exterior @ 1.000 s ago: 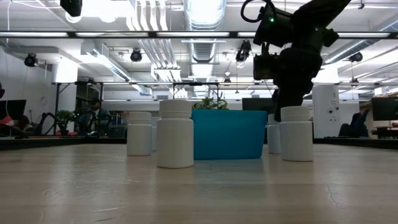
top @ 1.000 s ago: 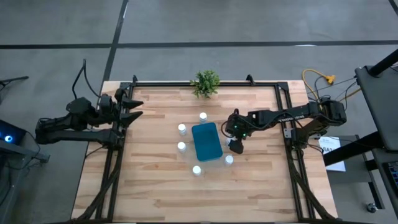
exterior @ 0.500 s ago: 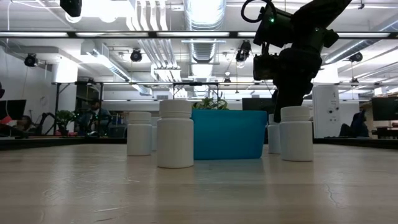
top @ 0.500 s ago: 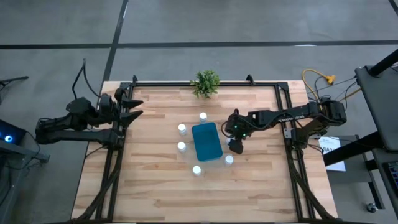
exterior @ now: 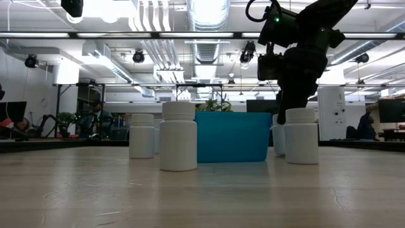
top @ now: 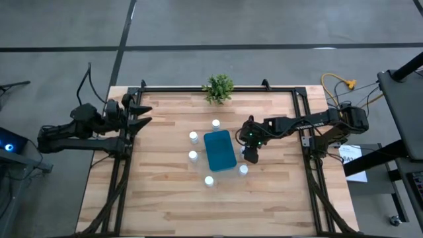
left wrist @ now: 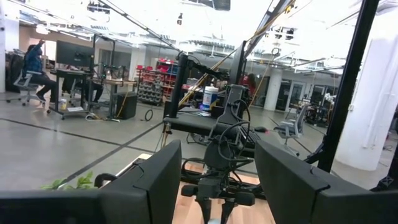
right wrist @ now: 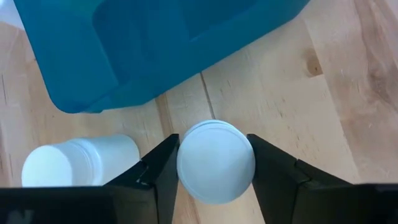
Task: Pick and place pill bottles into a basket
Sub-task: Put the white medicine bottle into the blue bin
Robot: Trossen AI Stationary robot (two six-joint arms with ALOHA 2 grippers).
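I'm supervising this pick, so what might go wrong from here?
The right gripper straddles one small white pill bottle standing close to the teal-blue rectangular basket. Lifting could clip the basket's wall. A second white bottle stands beside one finger, so a sideways shift might topple it.

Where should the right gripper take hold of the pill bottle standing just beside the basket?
From straight above, across the round cap of the pill bottle. It stands upright, and the right gripper already has a finger on either side. The basket is near, so a side approach looks cramped.
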